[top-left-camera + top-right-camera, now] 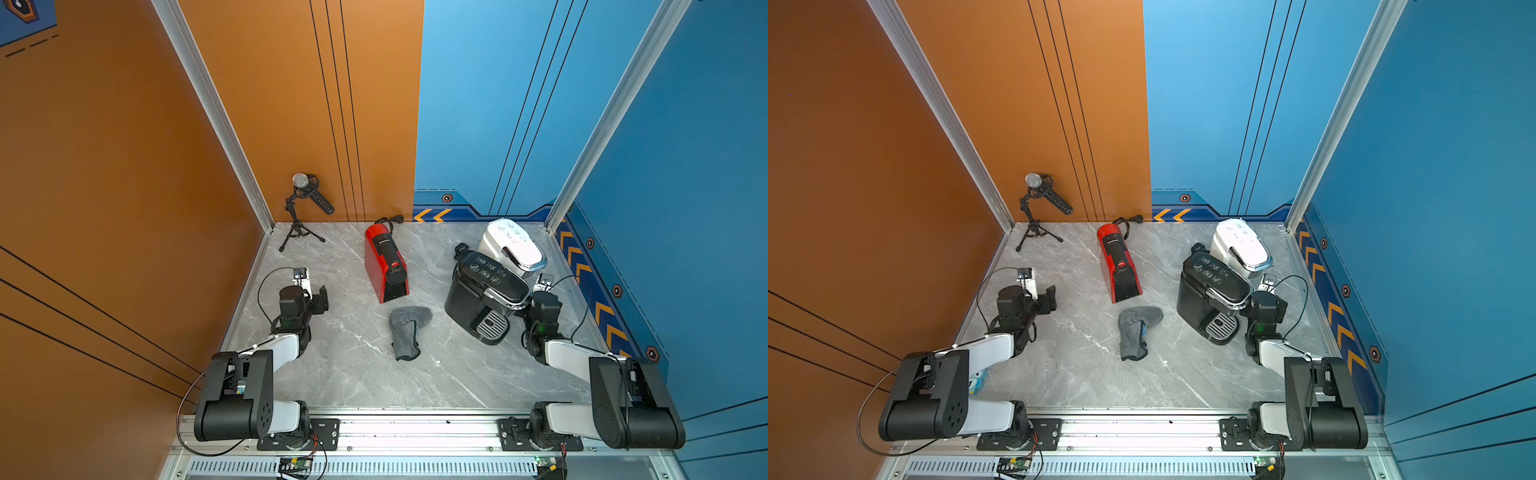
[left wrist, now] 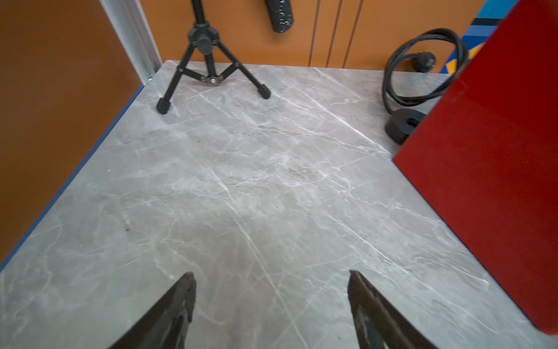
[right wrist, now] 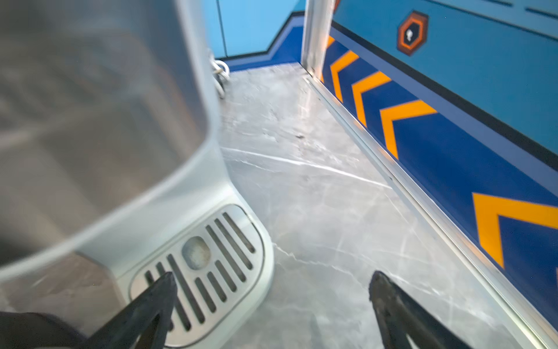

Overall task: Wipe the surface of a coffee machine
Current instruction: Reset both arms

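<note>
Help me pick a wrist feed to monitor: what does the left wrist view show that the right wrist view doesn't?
Only the left wrist view: the microphone tripod, the side of the red coffee machine, a coiled black power cord and the orange wall.
Only the right wrist view: the white coffee machine with its slotted drip tray, and the blue wall with orange chevrons.
Both: the grey marble tabletop, and each arm's own gripper, left gripper and right gripper, open with nothing between the jaws.
</note>
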{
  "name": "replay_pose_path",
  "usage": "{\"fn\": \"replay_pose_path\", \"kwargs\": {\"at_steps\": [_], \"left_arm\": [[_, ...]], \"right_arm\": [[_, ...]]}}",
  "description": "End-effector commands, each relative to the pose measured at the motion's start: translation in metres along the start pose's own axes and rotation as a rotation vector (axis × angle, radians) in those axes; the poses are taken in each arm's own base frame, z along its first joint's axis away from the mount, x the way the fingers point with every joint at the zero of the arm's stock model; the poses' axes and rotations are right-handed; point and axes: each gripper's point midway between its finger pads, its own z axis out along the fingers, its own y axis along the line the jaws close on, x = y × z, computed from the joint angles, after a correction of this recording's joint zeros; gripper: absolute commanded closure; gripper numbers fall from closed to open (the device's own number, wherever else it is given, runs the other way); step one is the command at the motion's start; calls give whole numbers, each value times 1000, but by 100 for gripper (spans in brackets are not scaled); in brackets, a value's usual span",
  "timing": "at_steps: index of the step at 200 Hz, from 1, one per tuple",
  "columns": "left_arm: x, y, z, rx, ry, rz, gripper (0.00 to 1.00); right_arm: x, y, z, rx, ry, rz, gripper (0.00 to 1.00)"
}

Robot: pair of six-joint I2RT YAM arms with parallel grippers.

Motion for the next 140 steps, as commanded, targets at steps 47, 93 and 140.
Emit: {"fn": "replay_pose_path", "kwargs": {"at_steps": [47, 93, 140], "left_arm": [[-7, 10, 7, -27, -12, -2, 15], [3, 0, 20, 33, -22, -12, 15], [11, -5, 18, -5, -56, 39, 2]], "right_arm": [[5, 33, 19, -131, -1, -76, 0], [5, 33, 19, -126, 3, -81, 0], [6, 34, 19, -127, 6, -82, 0]]}}
